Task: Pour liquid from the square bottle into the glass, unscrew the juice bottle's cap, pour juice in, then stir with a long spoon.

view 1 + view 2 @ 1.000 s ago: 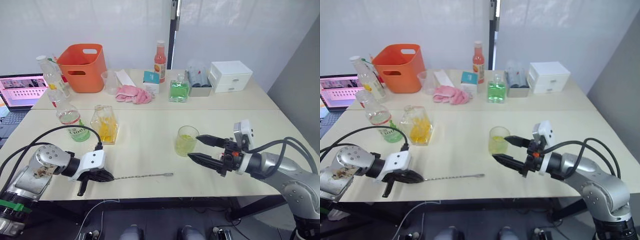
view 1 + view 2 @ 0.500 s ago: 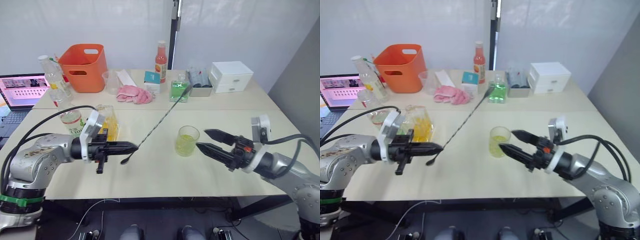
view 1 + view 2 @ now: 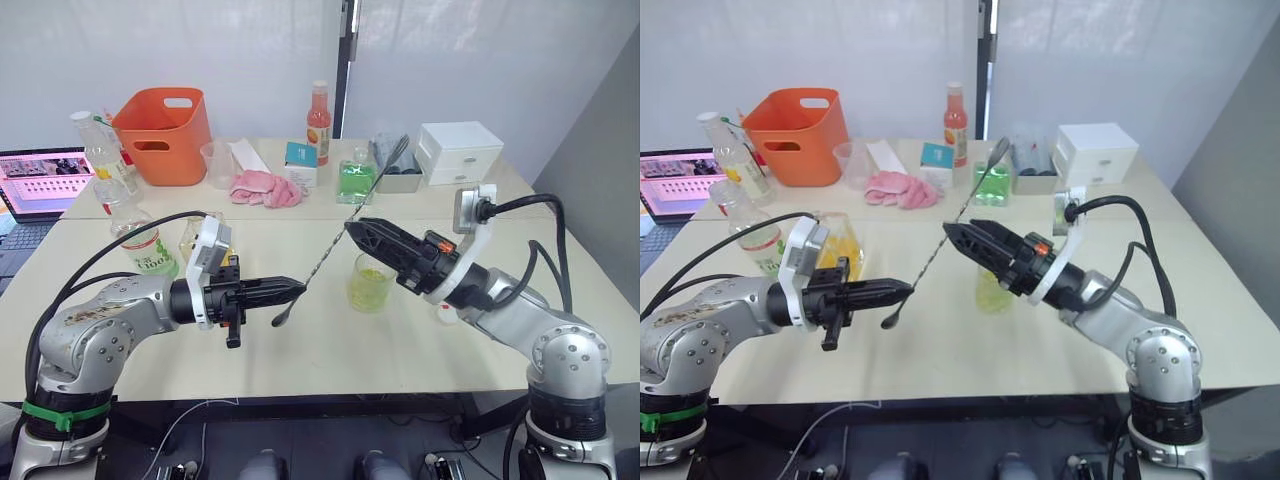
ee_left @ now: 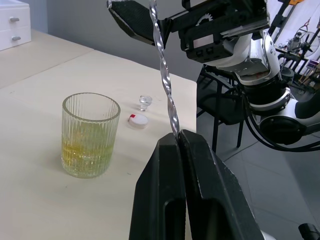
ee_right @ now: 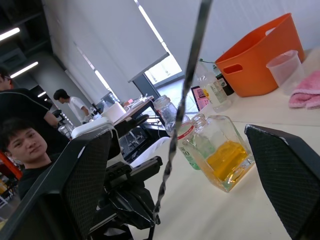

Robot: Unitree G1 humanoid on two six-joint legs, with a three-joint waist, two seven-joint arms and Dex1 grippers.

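My left gripper (image 3: 296, 289) is shut on the long spoon (image 3: 330, 250) near its bowl end and holds it slanted above the table, its thin twisted shaft rising toward the back right. My right gripper (image 3: 352, 230) is open, its fingers (image 5: 287, 175) spread wide on either side of the shaft. Just behind and below the right gripper stands the glass (image 4: 90, 135), with a little yellow liquid in it. The white cap (image 4: 137, 120) lies on the table beside the glass. The square bottle (image 5: 224, 156) and the juice bottle (image 3: 142, 243) stand behind my left arm.
An orange basket (image 3: 165, 135), a measuring cup (image 3: 220, 163), a pink cloth (image 3: 265, 187), a tall orange-red bottle (image 3: 320, 120), a green square bottle (image 3: 356, 180) and a white drawer box (image 3: 460, 150) line the back. A laptop (image 3: 40, 180) sits far left. People (image 5: 25, 145) are beyond the table.
My left gripper has lifted the spoon off the table and tilted it up. My right arm has risen and swung left until its open fingers flank the shaft.
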